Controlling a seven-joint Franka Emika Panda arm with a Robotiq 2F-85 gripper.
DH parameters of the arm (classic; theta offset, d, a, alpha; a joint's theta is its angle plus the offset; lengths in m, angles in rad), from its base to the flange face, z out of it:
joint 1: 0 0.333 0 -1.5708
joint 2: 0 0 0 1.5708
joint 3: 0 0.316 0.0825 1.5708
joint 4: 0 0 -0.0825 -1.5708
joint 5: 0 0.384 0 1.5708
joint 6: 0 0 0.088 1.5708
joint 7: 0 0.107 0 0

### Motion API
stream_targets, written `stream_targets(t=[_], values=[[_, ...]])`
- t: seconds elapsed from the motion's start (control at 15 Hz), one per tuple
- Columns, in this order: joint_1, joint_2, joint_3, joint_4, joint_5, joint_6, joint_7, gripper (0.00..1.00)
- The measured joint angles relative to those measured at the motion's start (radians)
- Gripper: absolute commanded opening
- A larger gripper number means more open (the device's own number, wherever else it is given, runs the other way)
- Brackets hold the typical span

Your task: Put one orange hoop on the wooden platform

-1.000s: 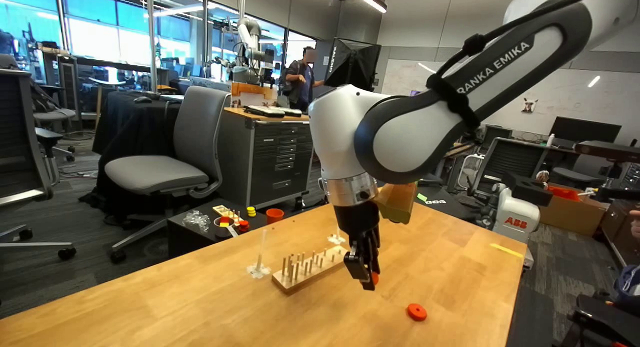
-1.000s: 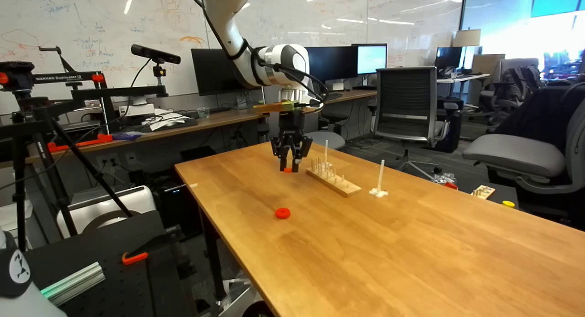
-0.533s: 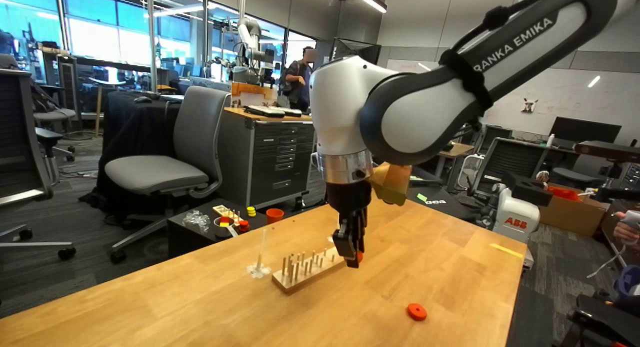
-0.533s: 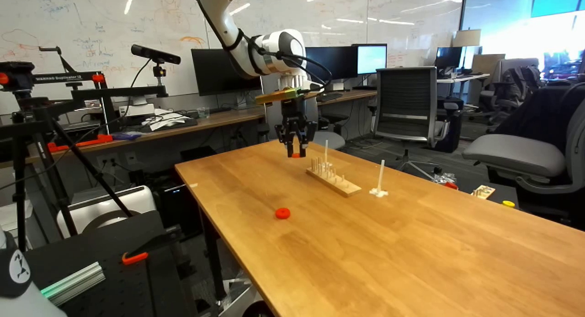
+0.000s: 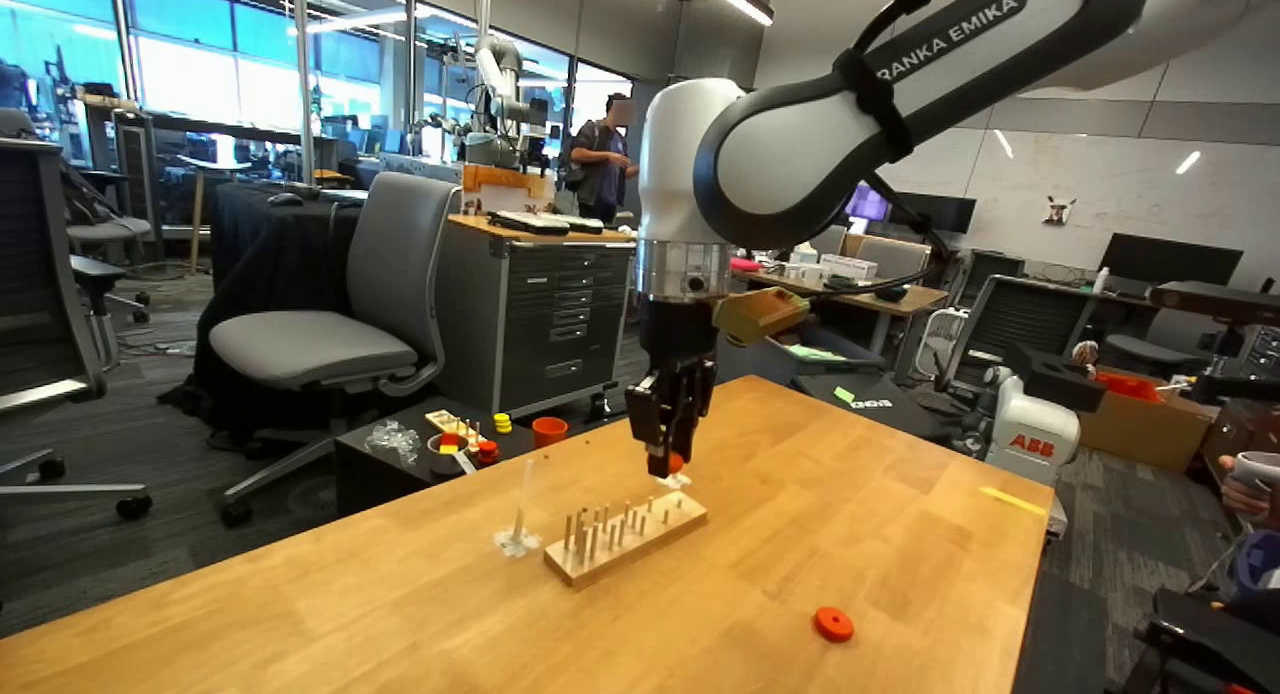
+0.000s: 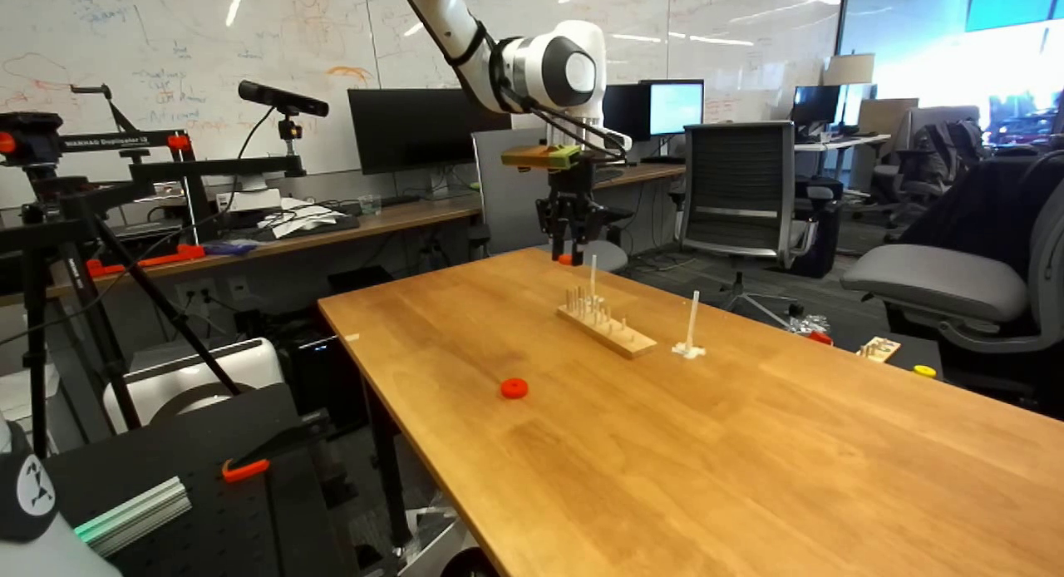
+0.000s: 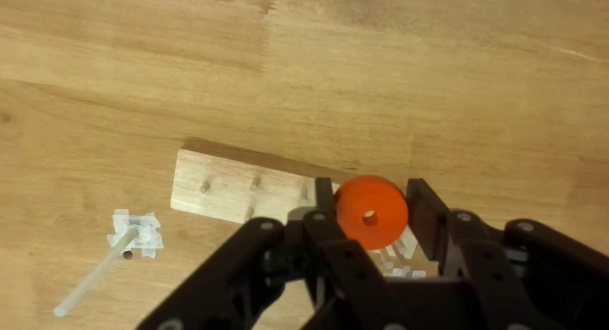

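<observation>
My gripper (image 5: 664,466) is shut on an orange hoop (image 7: 371,192), whose sides lie between the two fingertips, hole facing the wrist camera. The held hoop also shows in both exterior views (image 5: 676,463) (image 6: 565,261), raised well above the table. The wooden platform (image 5: 690,511) with several thin pegs lies on the table, lower than the gripper (image 6: 568,259). In the wrist view the hoop and fingers cover part of the platform (image 7: 226,178); its bare end with short pegs shows at left. A second orange hoop (image 5: 833,624) lies flat on the table, apart from the platform.
A thin upright rod (image 5: 522,504) is taped to the table near the platform; it also shows in the wrist view (image 7: 95,276). Another taped rod (image 6: 593,276) stands on the platform's far side. A low black stand (image 5: 400,474) with small items is beside the table.
My gripper has risen from near the table with the hoop in it and has moved across toward the platform. The platform and the second hoop have not moved.
</observation>
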Motion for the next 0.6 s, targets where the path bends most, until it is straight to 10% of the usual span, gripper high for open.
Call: stream_targets(t=[0.6], values=[[0.047,0.070,-0.068,0.066,-0.174,-0.117,0.015,0.18]])
